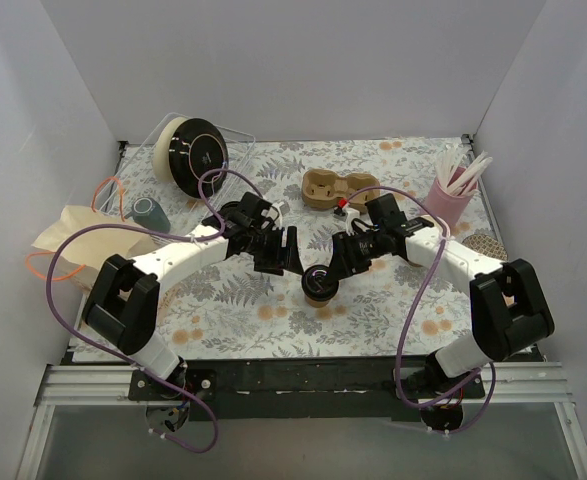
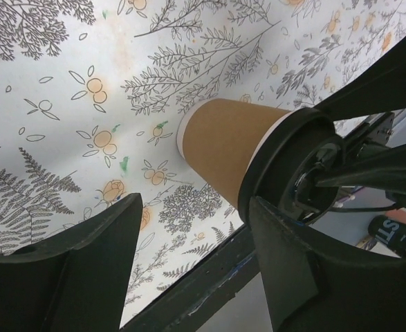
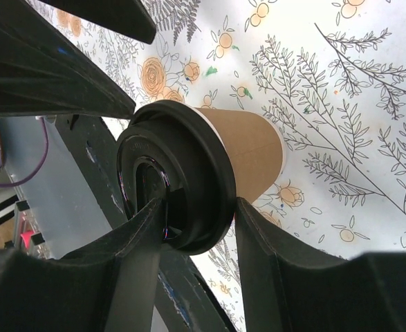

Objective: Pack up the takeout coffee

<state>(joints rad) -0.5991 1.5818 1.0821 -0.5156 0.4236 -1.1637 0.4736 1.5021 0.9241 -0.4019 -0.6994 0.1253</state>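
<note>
Item: takeout coffee stood upright on the floral cloth, centre-front, btwn my two wrists; black lid sat square on the kraft wall; no gap seen.
Right side: my right gripper had its jaws closed on the cup at lid level; wrist view showed a finger either side of the lid rim, both touching it; hold judged to be on the lid, not the paper wall.
Left side: my left gripper had its jaws standing wide, just beside the cup; one finger was well clear of the wall; the other sat near the lid; contact cd not be told.
Destinations: cardboard cup carrier lay behind the cup, near; paper bag lay far left; which was meant cd not be told; carrier judged likelier.
Step in hand (judgement): press the lid onto the standing cup, both grippers at it.
Method rec'd for the later lift: back the left arm off first so nothing snags; raise straight up, slow; keep cup vertical; lower squarely into a carrier well; only then release.
Risk: a lid-only hold may pop the lid under the cup's wt; any tilt cd spill; a lower hold on the wall wd be safer, w/o crushing the paper.
Obstacle: pink cup of straws stood right of the carrier; approach from the front judged clear.
</note>
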